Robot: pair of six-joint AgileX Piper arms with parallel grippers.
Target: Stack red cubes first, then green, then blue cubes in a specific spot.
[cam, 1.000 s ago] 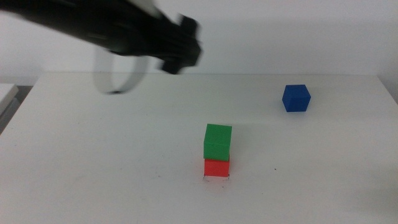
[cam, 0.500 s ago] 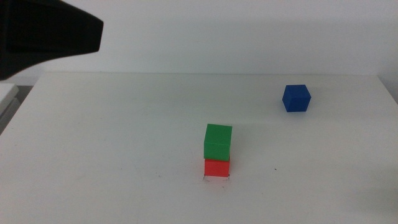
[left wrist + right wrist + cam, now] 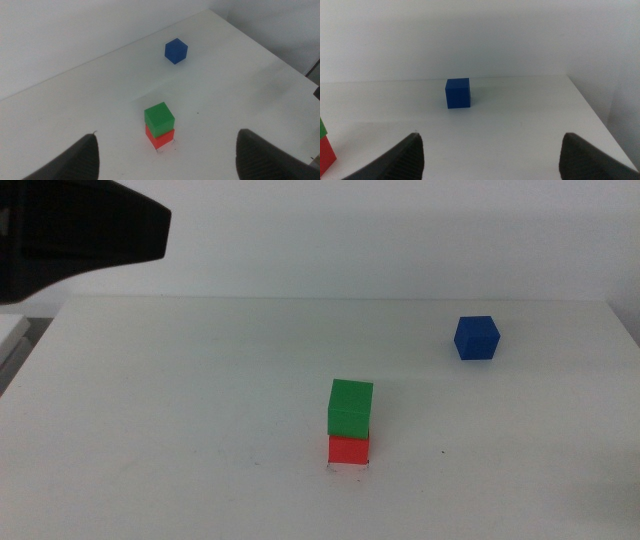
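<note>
Now green [image 3: 350,407] sits on red [image 3: 348,449]; blue [image 3: 457,93] next. Both grippers [image 3: 165,150] [image 3: 490,150] gape, empty; right must reach blue.

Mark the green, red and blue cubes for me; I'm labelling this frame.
green cube [image 3: 350,408], middle view, front face.
red cube [image 3: 348,449], middle view, front face, under the green.
blue cube [image 3: 476,339], middle view, front face.
</note>
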